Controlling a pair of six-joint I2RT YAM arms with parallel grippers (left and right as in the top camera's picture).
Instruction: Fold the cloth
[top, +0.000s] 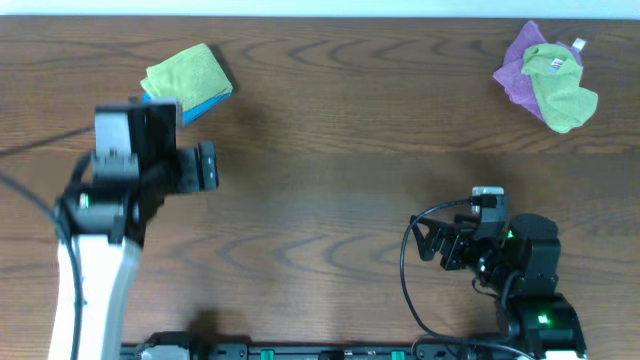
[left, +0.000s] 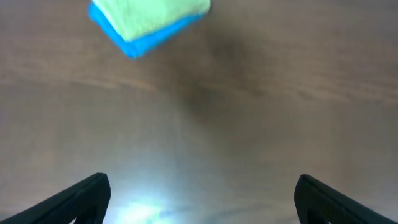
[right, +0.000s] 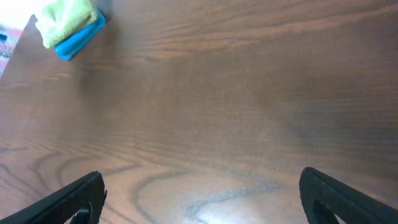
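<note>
So the big wooden table (top: 330, 130) takes up pretty much everything, and both arms sit along its near edge. The left arm (top: 95, 260) reaches up the left side, and the right arm (top: 530, 260) is tucked low, right of centre. The left claw (top: 205, 167) is spread wide: in its own camera the claw (left: 202, 199) has its two dark fingers way out at the bottom corners, with only bare wood between them. It's gripping nothing and touching nothing. Same deal for the right claw (top: 430, 240). Its wrist view (right: 202, 193) shows the fingers far apart over bare tabletop, nothing held. Now the cloths. Far right corner there's a rumpled pile, a purple cloth (top: 520, 60) with a crumpled green cloth (top: 562, 90) flopped on top of it, both unfolded. That pile is well apart from both claws, and neither wrist camera shows it. Far left there's a neat little stack, a folded green cloth (top: 185, 72) sitting on a blue cloth (top: 205, 105) that pokes out along one edge. The stack is near the left claw, just beyond it but not touching, and it shows at the top of the left wrist view (green (left: 152, 15), blue (left: 140, 40)). The right wrist camera catches it far off in the top left corner (green (right: 65, 18), blue (right: 81, 40)). Nothing lies between either claw and the cloths.
</note>
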